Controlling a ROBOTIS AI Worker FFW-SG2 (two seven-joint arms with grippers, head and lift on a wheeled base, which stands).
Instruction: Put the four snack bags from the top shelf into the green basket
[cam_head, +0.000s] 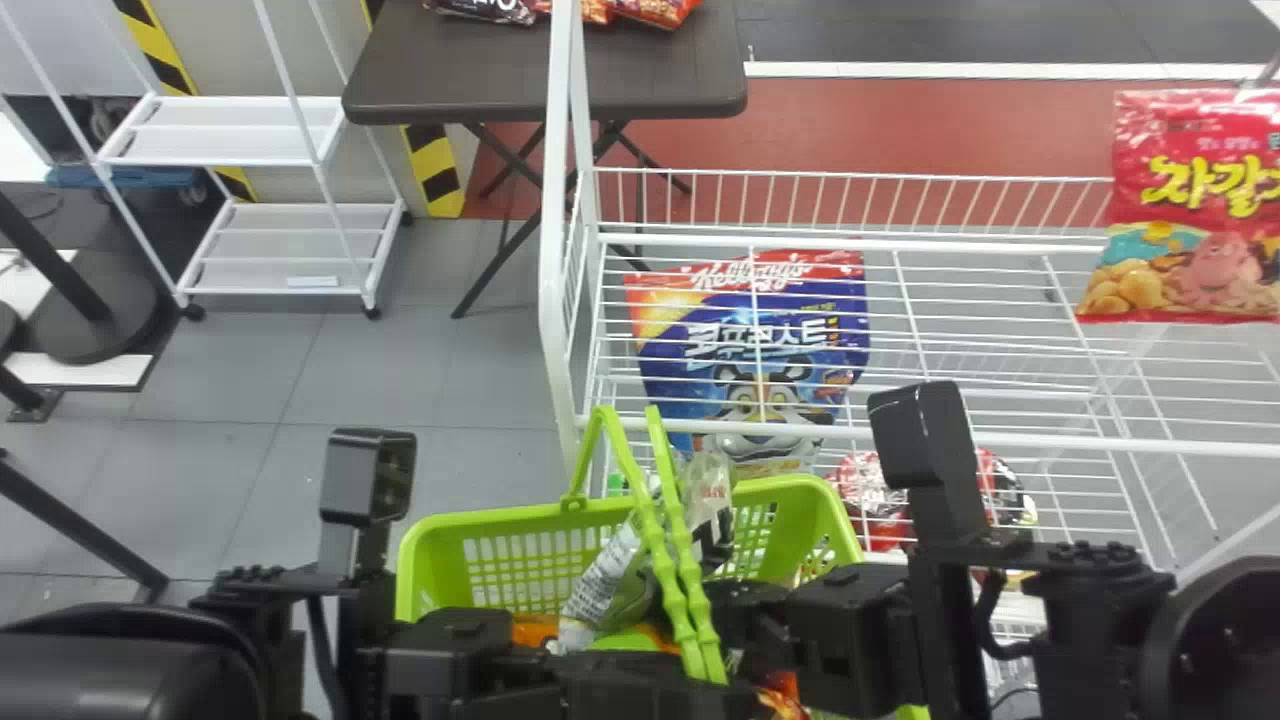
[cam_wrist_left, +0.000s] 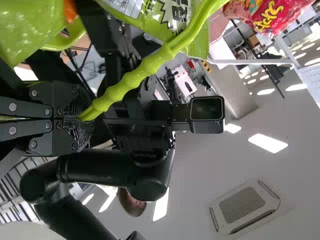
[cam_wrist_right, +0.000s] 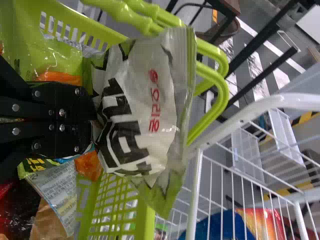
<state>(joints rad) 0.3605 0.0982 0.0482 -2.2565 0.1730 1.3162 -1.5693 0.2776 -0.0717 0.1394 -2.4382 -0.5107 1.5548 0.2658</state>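
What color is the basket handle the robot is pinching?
The handle is bright green, clearest in the left wrist view.

Bright indoor illum., white glare off ceiling lts (cam_wrist_left: 268, 143) in L wrist view, sheen on snack bag (cam_wrist_right: 135, 100)

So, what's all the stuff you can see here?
Green basket: one, green, front centre
Basket handles: two, green, over the basket
Held bag: one, white, black and green, above the basket
Other bags: several, mixed colours, inside the basket
Rack: one, white, right
Red bag: one, red, upper right
Blue bag: one, mostly blue, lower in the rack
Table: one, dark brown, beyond the rack
Table bags: at least three, black, orange, red
Trolley: one, white, left
Left tool: one, black, gripping the handles
Right tool: one, black, gripping the held bag
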